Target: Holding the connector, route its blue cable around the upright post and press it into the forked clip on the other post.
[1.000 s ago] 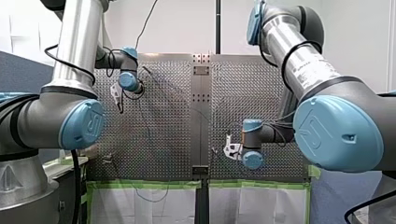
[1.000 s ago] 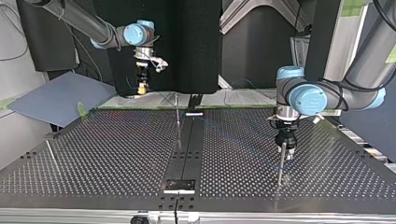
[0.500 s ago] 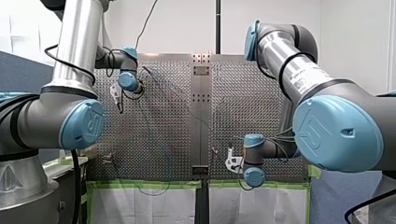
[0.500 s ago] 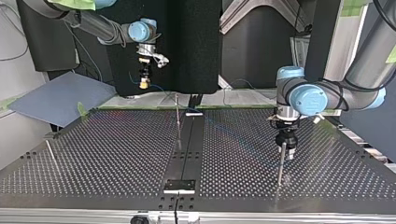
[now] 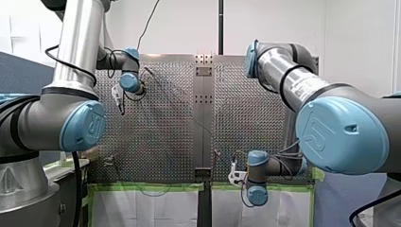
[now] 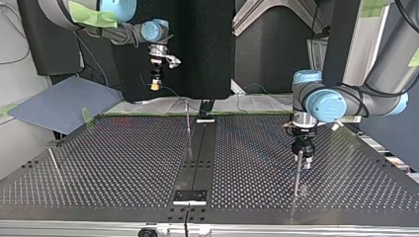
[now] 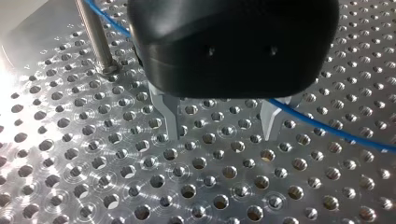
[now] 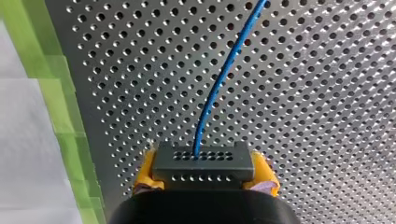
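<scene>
My right gripper is shut on a dark grey connector, its yellow pads on either side of it. The blue cable runs ahead from the connector over the perforated table. In the top view my right gripper hangs high above the table's far edge. My left gripper is open, its metal fingers just above the table with nothing between them. The blue cable passes behind them, and an upright post stands beside the gripper. In the top view my left gripper sits at the top of that post.
A thin post stands at the table's far middle and a leaning one at the top view's left. Green tape lines the table edge under my right gripper. A grey board lies beyond the left corner.
My right arm has carried the connector toward the taped table edge, down the front view, and slightly up and right in the top view. My left arm has stayed still.
</scene>
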Robot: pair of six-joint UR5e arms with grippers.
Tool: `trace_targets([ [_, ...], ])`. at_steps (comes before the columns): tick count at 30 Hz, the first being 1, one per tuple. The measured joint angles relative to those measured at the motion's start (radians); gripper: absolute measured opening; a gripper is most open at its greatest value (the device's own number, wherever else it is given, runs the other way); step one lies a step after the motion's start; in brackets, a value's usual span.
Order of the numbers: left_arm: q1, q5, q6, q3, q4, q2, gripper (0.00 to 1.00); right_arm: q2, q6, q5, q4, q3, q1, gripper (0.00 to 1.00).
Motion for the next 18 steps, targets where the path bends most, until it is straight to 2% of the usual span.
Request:
trace_targets([
  [10,0.000,0.000,0.000,0.000,0.000,0.000,0.85,0.085,0.002,-0.002,-0.085,-0.034,0.000,0.00],
  [18,0.000,0.000,0.000,0.000,0.000,-0.001,0.85,0.153,-0.005,0.002,-0.148,-0.039,-0.001,0.00],
])
